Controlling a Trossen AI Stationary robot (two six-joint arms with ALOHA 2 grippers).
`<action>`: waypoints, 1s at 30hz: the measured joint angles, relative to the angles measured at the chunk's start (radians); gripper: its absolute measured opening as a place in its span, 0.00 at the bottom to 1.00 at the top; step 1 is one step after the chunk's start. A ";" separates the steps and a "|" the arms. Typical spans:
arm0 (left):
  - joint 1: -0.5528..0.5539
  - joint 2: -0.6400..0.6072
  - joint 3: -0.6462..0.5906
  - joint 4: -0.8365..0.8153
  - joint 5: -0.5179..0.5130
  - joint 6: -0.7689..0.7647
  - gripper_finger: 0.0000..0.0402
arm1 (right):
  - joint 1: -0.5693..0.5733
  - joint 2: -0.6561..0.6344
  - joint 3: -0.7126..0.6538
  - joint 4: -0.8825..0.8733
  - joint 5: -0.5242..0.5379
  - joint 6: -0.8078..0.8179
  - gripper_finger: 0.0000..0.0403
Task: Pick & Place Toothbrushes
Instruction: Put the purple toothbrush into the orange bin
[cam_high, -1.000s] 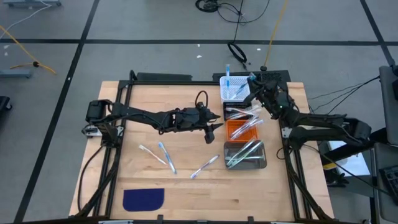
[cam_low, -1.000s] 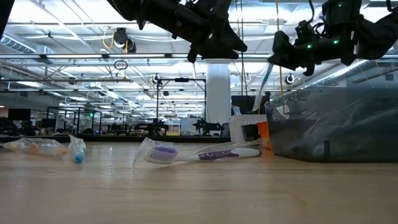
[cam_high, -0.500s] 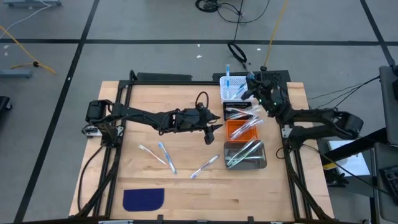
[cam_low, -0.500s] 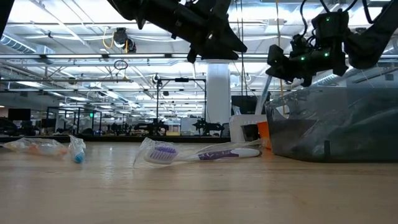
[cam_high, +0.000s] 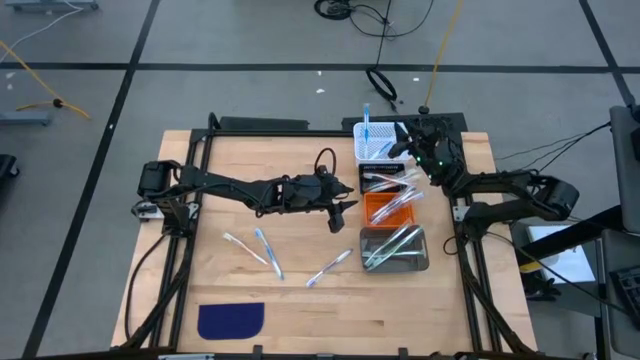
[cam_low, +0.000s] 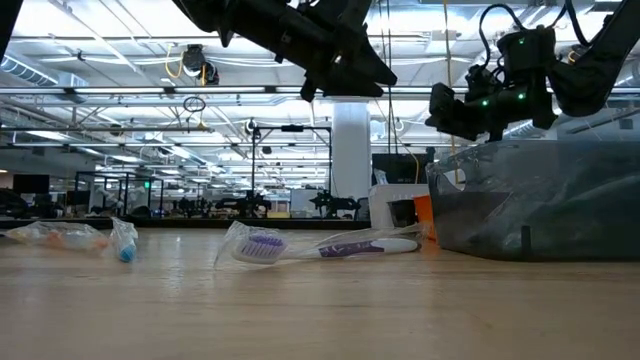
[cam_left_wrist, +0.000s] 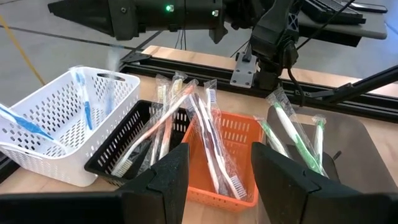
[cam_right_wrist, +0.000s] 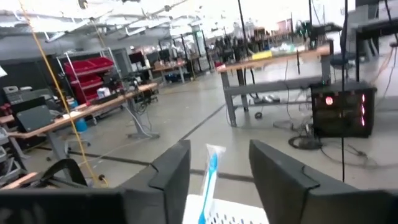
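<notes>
Three wrapped toothbrushes (cam_high: 243, 248), (cam_high: 268, 252), (cam_high: 330, 268) lie flat on the wooden table. More toothbrushes fill the white basket (cam_high: 378, 150), black basket (cam_high: 388, 180), orange basket (cam_high: 385, 208) and clear bin (cam_high: 395, 248), which stand in a row on the right. My right gripper (cam_high: 400, 138) hovers open over the white basket. A blue toothbrush (cam_right_wrist: 210, 177) stands in that basket, leaning on its far rim, and shows in the gap between the fingers without touching them. My left gripper (cam_high: 345, 210) hangs open above the table, just left of the orange basket, holding nothing.
A dark blue cloth patch (cam_high: 230, 320) lies near the front left corner. The black frame rails (cam_high: 200, 200) run along the table's sides. Bare wood lies between the loose toothbrushes and the bins. In the low view a wrapped toothbrush (cam_low: 320, 247) lies before the clear bin (cam_low: 540, 210).
My right gripper has swung a little toward the white basket and sunk slightly over it. Its fingers have parted. My left arm has kept still.
</notes>
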 joint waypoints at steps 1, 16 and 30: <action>0.000 0.000 0.000 -0.001 0.000 0.000 0.42 | 0.000 -0.005 0.000 0.006 0.000 -0.008 0.40; -0.029 0.000 0.000 -0.229 0.024 -0.072 0.42 | 0.075 -0.157 0.000 -0.107 -0.174 -0.073 0.50; -0.203 0.008 0.000 -0.439 0.071 -0.361 0.42 | 0.339 -0.187 0.000 -0.235 -0.291 -0.073 0.49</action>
